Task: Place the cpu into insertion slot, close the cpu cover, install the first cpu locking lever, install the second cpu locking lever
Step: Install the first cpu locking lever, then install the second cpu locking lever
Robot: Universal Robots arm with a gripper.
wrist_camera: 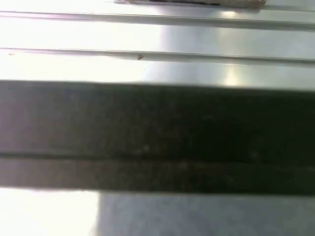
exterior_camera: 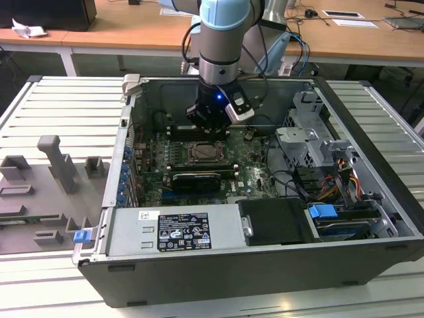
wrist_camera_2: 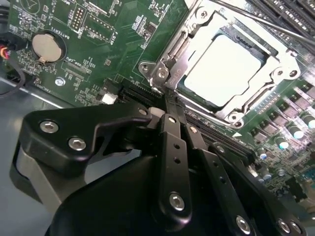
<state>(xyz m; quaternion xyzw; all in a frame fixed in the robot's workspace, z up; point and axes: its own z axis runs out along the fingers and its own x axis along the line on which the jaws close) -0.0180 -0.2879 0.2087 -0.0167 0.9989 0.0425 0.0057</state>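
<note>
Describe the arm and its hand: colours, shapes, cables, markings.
The arm is a silver-grey tube with a pale blue joint cap, a dark band and a blue light at the wrist. Dark cables loop beside it. The hand is matte black, with rounded housings, slim flat bars and silver screw heads. A grey-white box sits on the wrist.

Black multi-line label (exterior_camera: 183,231) and small white barcode sticker (exterior_camera: 147,215) on the power supply (exterior_camera: 132,242), along the case's near edge; print too small to read; white silkscreen lettering on the green board (wrist_camera_2: 93,54) beside the coin battery (wrist_camera_2: 48,46); stamped mark on the cpu cover (wrist_camera_2: 189,49) edge, illegible.
</note>
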